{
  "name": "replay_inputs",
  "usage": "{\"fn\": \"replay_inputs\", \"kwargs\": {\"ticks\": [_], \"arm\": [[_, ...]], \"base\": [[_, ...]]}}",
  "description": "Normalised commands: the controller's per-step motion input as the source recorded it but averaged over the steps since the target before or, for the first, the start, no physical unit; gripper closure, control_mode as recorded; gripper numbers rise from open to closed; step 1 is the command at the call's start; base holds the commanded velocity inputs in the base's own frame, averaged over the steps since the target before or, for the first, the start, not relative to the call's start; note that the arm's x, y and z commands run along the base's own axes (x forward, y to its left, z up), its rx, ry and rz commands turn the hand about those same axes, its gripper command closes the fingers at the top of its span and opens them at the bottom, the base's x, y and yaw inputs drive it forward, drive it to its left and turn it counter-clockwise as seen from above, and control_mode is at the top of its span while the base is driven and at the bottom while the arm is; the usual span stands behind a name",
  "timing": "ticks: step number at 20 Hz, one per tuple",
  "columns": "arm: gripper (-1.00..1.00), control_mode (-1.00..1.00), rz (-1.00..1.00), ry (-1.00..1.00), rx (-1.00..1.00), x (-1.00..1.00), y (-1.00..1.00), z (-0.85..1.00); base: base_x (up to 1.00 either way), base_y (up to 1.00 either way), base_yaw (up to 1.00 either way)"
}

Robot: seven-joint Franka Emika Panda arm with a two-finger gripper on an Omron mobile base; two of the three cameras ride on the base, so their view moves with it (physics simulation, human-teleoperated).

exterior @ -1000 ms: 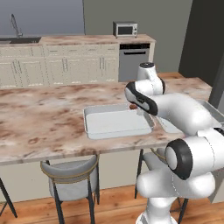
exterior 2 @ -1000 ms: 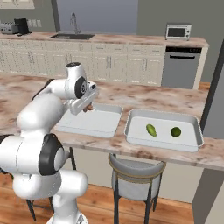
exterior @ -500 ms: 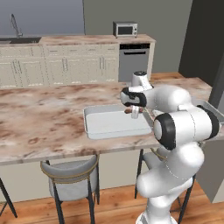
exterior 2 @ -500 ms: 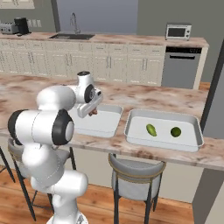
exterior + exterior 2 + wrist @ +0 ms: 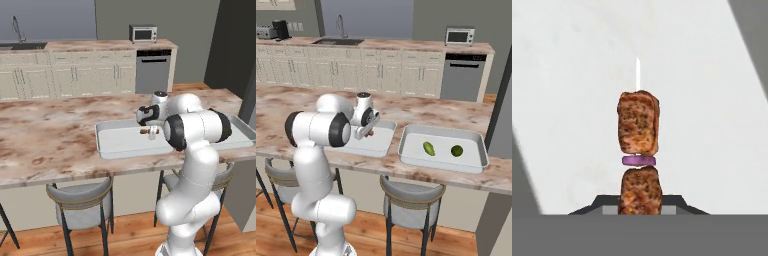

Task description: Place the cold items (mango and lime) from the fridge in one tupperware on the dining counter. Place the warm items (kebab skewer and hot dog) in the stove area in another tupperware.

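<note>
My gripper (image 5: 150, 133) (image 5: 369, 132) (image 5: 640, 201) is shut on the kebab skewer (image 5: 145, 131) (image 5: 639, 129), brown meat chunks with a purple onion slice on a white stick. It hangs just above the floor of the empty pale grey tupperware (image 5: 115, 142) (image 5: 382, 144) (image 5: 572, 100) on the dining counter (image 5: 50, 145). The other tupperware (image 5: 443, 161) (image 5: 242, 136) sits beside it to the right and holds the yellow-green mango (image 5: 429, 148) and the dark green lime (image 5: 457, 150).
Round grey stools (image 5: 80, 197) (image 5: 411, 195) stand under the counter's near edge. Behind the island runs a cream cabinet row with a sink (image 5: 338, 41), a dishwasher (image 5: 153, 70) and a microwave (image 5: 143, 33). A dark wall (image 5: 235, 45) rises at the right.
The hand has sunk a little and shifted left over the empty tray, still gripping the skewer. The arm's elbow has risen.
</note>
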Motion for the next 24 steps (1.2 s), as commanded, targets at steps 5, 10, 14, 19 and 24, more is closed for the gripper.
{"fn": "replay_inputs", "kwargs": {"ticks": [5,10,14,19,24], "arm": [[1.0,-1.0,0.04,0.0,0.03,0.72,-0.02,-0.49],[1.0,-1.0,0.02,0.0,0.01,0.76,0.0,-0.39],[1.0,-1.0,0.0,0.0,0.0,0.63,0.0,-0.34],[-1.0,-1.0,0.0,-0.01,0.0,0.37,0.0,-0.21],[-1.0,-1.0,0.0,-0.12,0.02,-0.18,-0.04,0.03]], "base": [[0.0,0.0,0.0],[0.0,0.0,0.0],[0.0,0.0,0.0],[0.0,0.0,0.0],[0.0,0.0,0.0]]}}
